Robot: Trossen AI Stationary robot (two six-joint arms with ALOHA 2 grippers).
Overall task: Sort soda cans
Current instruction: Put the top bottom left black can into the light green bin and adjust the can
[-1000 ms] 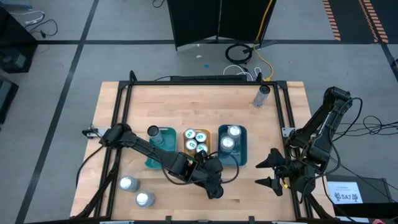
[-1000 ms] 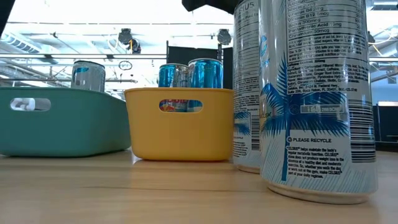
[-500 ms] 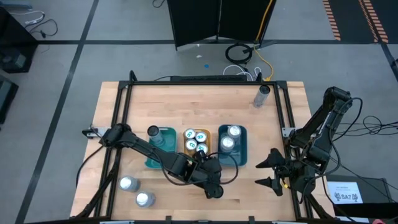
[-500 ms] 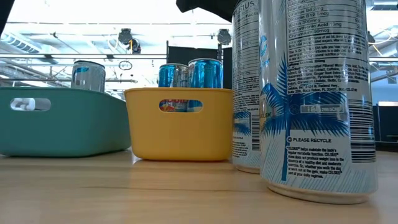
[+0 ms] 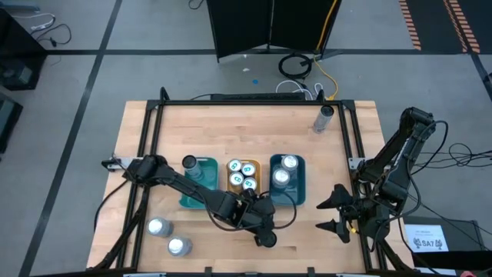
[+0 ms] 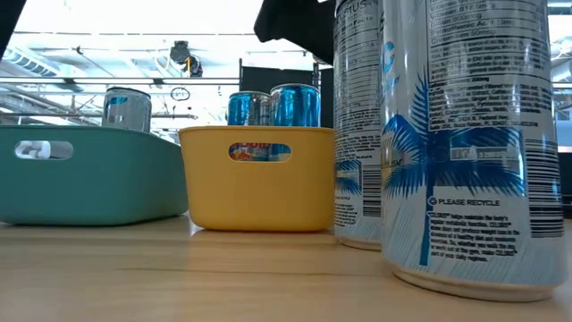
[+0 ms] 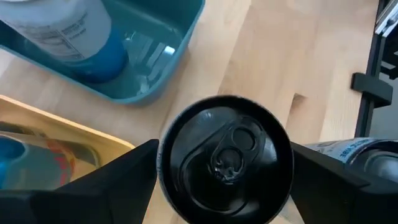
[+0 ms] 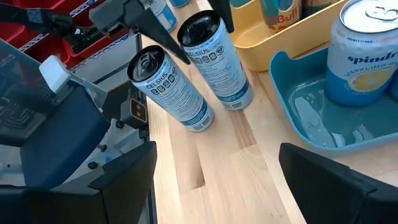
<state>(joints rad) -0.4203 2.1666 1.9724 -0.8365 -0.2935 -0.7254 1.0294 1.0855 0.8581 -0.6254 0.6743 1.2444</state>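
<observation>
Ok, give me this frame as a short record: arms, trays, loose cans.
left gripper: jaws closed on black-topped can, in front of the trays
right gripper: jaws open, parked at the table's right edge
teal tray: one can
yellow tray: blue-topped cans
blue tray: two silver cans
front-left cans: two, loose
far-right can: loose

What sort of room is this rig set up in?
Probably a lab or workshop: bare concrete floor with marked lines, loose cables behind the framed wooden table, and open ceiling trusses in the low view.
</observation>
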